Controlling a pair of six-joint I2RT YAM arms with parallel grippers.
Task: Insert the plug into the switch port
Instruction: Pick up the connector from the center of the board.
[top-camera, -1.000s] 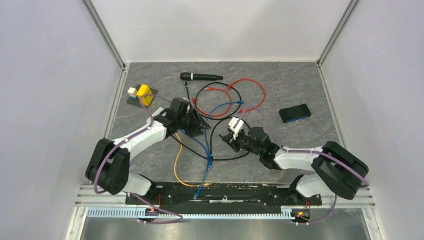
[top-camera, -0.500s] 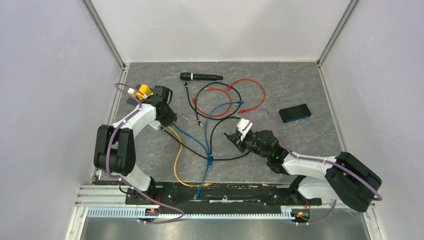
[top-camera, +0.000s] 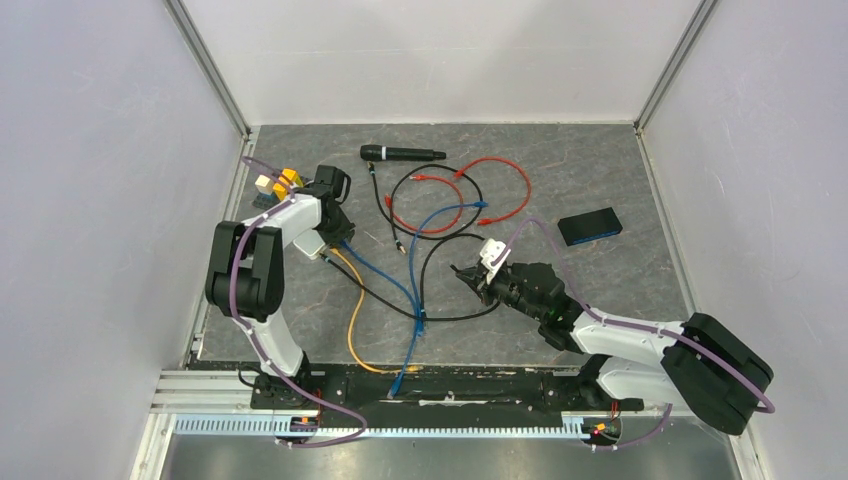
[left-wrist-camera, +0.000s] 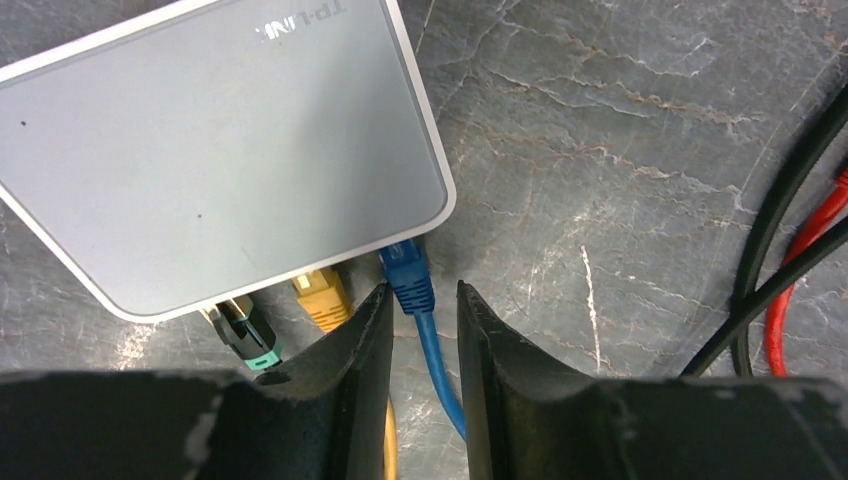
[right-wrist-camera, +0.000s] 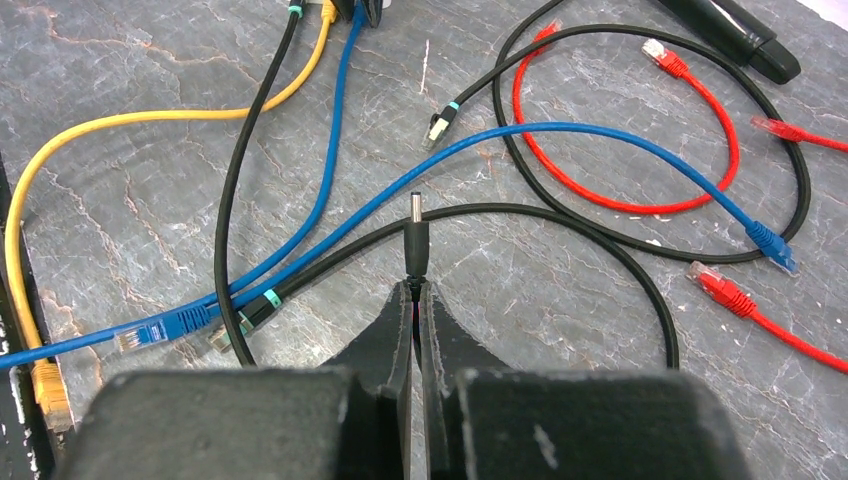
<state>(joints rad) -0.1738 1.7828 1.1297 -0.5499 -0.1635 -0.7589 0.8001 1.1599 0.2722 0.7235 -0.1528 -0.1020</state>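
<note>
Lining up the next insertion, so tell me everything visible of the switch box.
The switch is a flat, rounded-rectangular box: pale grey matte top, white rim, plastic by its look, TP-LINK lettering near one corner. It lies flat on the marbled table. Three plugs appear seated in the edge facing the gripper: a black plug, a yellow plug, a blue plug. The left gripper, open, straddles the blue cable, clear of the box.

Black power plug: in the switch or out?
Out. The right hand grips the plug, its metal tip bare above the table, far from the switch.
</note>
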